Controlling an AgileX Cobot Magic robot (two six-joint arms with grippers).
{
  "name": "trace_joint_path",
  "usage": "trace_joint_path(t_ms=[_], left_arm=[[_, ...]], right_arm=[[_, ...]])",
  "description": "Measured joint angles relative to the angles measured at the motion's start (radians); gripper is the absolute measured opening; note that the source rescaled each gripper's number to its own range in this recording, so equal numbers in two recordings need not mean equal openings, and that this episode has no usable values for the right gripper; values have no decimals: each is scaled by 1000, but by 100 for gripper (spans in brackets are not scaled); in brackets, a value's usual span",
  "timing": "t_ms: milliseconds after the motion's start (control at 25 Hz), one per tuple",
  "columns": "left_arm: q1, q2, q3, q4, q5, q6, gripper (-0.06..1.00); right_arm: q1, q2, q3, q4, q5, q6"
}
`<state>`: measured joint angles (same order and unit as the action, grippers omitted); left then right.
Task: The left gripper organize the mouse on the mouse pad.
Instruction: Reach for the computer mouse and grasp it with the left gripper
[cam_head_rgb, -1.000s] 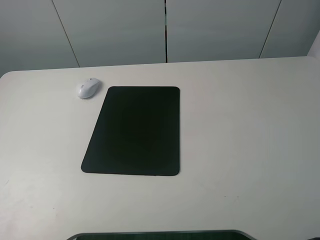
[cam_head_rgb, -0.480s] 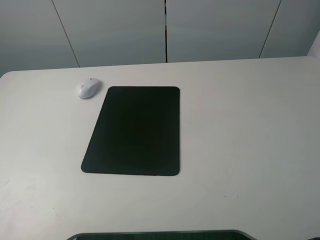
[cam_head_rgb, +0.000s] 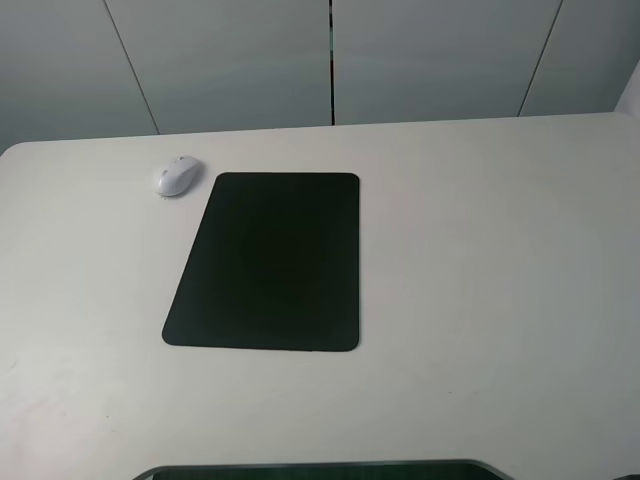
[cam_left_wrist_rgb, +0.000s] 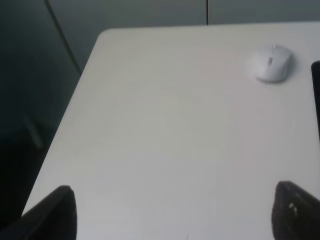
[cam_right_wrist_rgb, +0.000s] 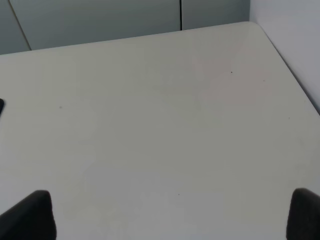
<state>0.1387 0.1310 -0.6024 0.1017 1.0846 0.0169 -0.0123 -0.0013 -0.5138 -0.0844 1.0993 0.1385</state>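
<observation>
The small white mouse (cam_head_rgb: 177, 176) rests on the table just off the far left corner of the black mouse pad (cam_head_rgb: 268, 262), apart from it. The left wrist view shows the mouse (cam_left_wrist_rgb: 272, 62) far ahead, with a sliver of the mouse pad (cam_left_wrist_rgb: 317, 85) at the picture's edge. My left gripper (cam_left_wrist_rgb: 172, 212) is open, its two dark fingertips (cam_left_wrist_rgb: 52, 210) wide apart over bare table. My right gripper (cam_right_wrist_rgb: 172, 215) is open too, above bare table, with a corner of the pad (cam_right_wrist_rgb: 1, 106) just showing. Neither gripper appears in the high view.
The white table (cam_head_rgb: 480, 250) ends in rounded far corners against grey wall panels (cam_head_rgb: 330, 60). Its left edge (cam_left_wrist_rgb: 70, 100) drops off beside my left gripper. A dark rim (cam_head_rgb: 320, 470) lies at the near edge.
</observation>
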Motion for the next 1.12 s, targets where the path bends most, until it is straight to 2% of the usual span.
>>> trace_joint_path(t_ms=[200,520,720,920,1120], left_arm=[[0,220,-106,-5,12,15,100],[0,598,-257,-102,2,44,100],[-4,862,-317,-102,-22,44,100],[-110,1084,-392,-87,-125,40,100],[-206,1313,-528,-70,-154,38,100]], right_arm=[[0,0,0,0,0,0],[0,0,0,0,0,0],[0,0,0,0,0,0],[0,0,0,0,0,0],[0,0,0,0,0,0]])
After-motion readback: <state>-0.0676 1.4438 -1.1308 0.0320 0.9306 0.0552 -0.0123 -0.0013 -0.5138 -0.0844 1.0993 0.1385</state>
